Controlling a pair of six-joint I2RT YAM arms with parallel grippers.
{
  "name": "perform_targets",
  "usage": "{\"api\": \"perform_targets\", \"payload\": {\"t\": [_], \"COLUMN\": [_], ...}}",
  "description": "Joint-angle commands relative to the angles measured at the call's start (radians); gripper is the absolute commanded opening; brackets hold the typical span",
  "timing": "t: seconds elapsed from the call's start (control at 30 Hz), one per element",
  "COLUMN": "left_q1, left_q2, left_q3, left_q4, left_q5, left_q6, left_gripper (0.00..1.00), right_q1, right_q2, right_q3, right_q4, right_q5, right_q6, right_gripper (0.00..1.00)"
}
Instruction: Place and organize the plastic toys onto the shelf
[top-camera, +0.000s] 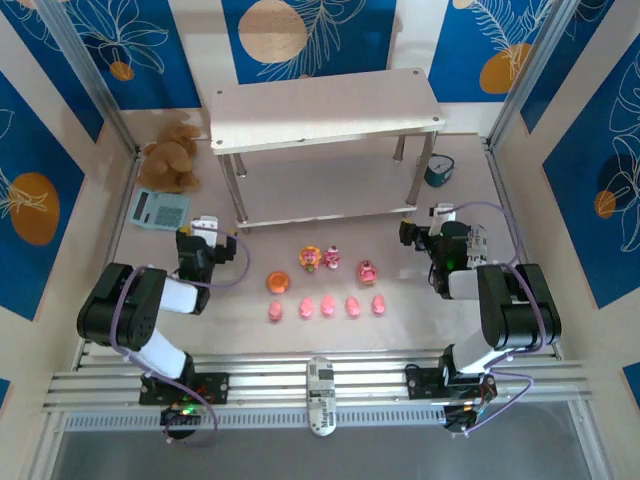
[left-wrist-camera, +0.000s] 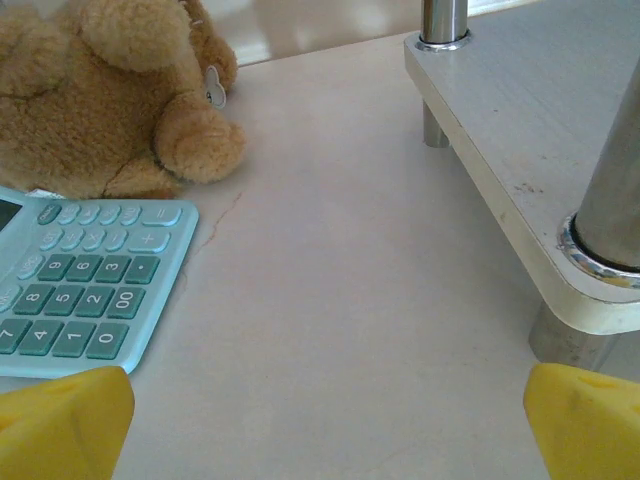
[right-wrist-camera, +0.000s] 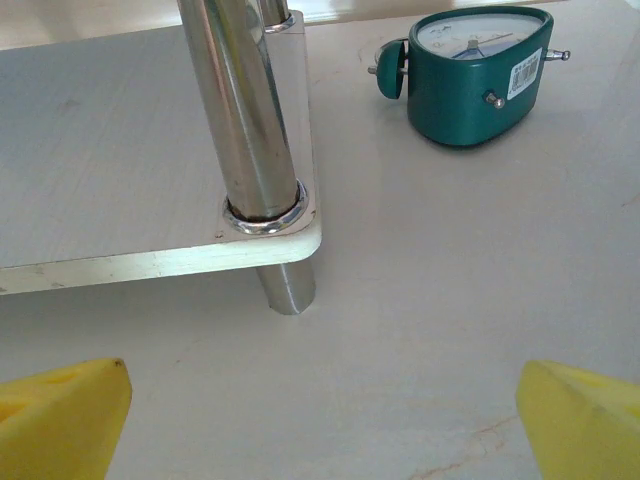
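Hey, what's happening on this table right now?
Nothing is being handled yet. The left gripper and right gripper are both open, low near the front corners of the shelf. The plastic toys sit in two rows on the table between the arms, none on the shelf yet.

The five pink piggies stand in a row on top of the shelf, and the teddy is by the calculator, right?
No. The top external view shows the piggies in a row on the table in front of the shelf. The teddy is by the calculator.
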Motion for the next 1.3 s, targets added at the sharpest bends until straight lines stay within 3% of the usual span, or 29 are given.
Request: {"api": "perform_targets", "payload": {"t": [0.0,0.67,0.77,0.83,0.9,1.0,1.1,1.27], "left_q1": [0.017,0.022,0.037,0.047,0.051,0.048,0.046,0.009], "left_q2": [-0.016,-0.016,-0.02,-0.022,-0.03,-0.099,-0.222,-0.389], "left_q3": [0.01,0.017,0.027,0.034,0.038,0.062,0.136,0.209], "left_q4": [0.004,-0.01,-0.041,-0.053,-0.073,-0.169,-0.428,-0.723], "left_q5": [0.017,0.03,0.086,0.115,0.13,0.116,0.093,0.062], "left_q6": [-0.007,-0.01,-0.012,-0.012,-0.012,-0.009,-0.029,-0.117], "left_gripper": [1.0,1.0,0.99,0.87,0.76,0.67,0.59,0.56], "right_q1": [0.002,0.001,0.002,0.0,-0.001,-0.005,-0.012,0.002], "right_q2": [-0.005,-0.005,-0.005,-0.005,-0.006,-0.022,-0.055,-0.128], "right_q3": [0.007,0.007,0.008,0.008,0.005,0.015,0.051,0.227], "right_q4": [0.012,0.011,0.009,0.01,0.013,-0.019,-0.108,-0.523], "right_q5": [-0.011,-0.011,-0.015,-0.016,-0.019,0.0,0.015,0.036], "right_q6": [0.008,0.008,0.01,0.01,0.013,0.026,0.039,0.065], "right_gripper": [0.99,0.99,0.99,0.99,0.89,0.84,0.82,0.78]}}
